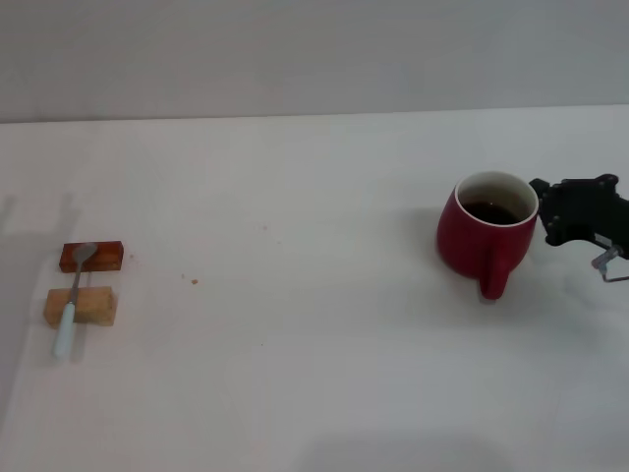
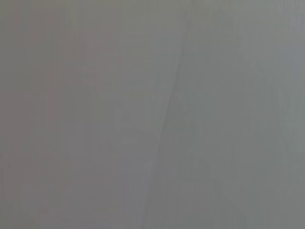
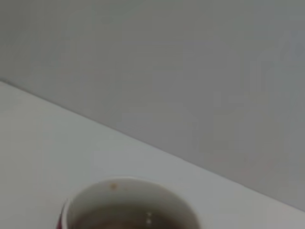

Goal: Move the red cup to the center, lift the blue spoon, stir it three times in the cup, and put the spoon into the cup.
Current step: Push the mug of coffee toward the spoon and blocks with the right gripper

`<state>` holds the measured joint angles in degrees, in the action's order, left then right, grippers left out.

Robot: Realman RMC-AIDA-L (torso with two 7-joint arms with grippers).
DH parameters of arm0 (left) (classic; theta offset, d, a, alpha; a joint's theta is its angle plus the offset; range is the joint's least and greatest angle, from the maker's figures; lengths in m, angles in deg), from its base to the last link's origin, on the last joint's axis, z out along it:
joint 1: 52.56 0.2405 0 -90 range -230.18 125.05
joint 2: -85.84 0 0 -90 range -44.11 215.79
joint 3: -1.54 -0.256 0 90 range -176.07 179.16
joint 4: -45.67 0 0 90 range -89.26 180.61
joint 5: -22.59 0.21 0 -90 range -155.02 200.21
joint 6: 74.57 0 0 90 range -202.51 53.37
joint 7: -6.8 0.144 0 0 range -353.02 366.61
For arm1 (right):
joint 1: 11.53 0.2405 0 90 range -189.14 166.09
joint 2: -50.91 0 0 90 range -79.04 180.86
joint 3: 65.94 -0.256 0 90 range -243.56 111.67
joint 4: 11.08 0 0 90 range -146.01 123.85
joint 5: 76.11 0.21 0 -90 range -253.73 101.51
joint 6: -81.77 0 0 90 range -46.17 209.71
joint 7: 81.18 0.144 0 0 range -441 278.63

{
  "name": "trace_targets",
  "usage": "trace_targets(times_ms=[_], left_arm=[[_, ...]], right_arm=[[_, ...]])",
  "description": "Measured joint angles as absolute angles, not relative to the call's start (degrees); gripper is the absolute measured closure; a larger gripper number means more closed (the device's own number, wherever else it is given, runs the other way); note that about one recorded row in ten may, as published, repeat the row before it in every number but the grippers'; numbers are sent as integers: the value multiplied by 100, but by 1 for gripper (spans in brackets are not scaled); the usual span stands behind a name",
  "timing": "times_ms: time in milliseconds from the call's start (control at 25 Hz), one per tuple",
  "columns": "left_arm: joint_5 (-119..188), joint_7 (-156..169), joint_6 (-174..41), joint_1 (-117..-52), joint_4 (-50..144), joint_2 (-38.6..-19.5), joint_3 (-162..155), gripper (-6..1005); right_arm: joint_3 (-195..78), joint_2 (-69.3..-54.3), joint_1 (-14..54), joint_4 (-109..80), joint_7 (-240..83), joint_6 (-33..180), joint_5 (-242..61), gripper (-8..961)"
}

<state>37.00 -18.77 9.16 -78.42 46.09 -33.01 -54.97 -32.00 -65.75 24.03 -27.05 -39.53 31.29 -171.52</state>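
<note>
The red cup (image 1: 488, 231) stands upright on the right side of the white table (image 1: 314, 374), its handle turned toward me and a dark liquid inside its white interior. My right gripper (image 1: 546, 211) is just beside the cup's right rim, touching or nearly so; whether its fingers are spread or pressed together I cannot tell. From my right wrist, the cup's white rim (image 3: 128, 202) shows close below, with the liquid in it. Well apart, on the left side of the table, the blue spoon (image 1: 73, 300) lies across two wooden blocks: its silver bowl on the reddish-brown block (image 1: 108, 257), its neck over the tan block (image 1: 96, 307), its pale handle end toward me. My left gripper is out of sight; its wrist view shows only a blank grey surface.
</note>
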Motion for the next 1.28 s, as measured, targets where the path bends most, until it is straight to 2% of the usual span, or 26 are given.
trace_targets(times_ms=[120, 520, 880, 1280], left_arm=[[3701, -1878, 919, -7834, 4612, -3299, -5497, 188], [3700, -1878, 901, -7868, 4629, -3298, -5497, 188], [3701, -1878, 876, -7896, 4631, -3307, -5497, 188], [3701, -1878, 874, -7901, 4628, -3317, -5497, 188]], right_arm=[[-3148, -6579, 2460, -2648, -3953, 3126, -17159, 955], [-2706, -6598, 2700, -2496, -3944, 3116, -17174, 954], [-2313, -6769, 3002, -2298, -3939, 3082, -17174, 954], [-2066, -6799, 3232, -2051, -3944, 2725, -17174, 955]])
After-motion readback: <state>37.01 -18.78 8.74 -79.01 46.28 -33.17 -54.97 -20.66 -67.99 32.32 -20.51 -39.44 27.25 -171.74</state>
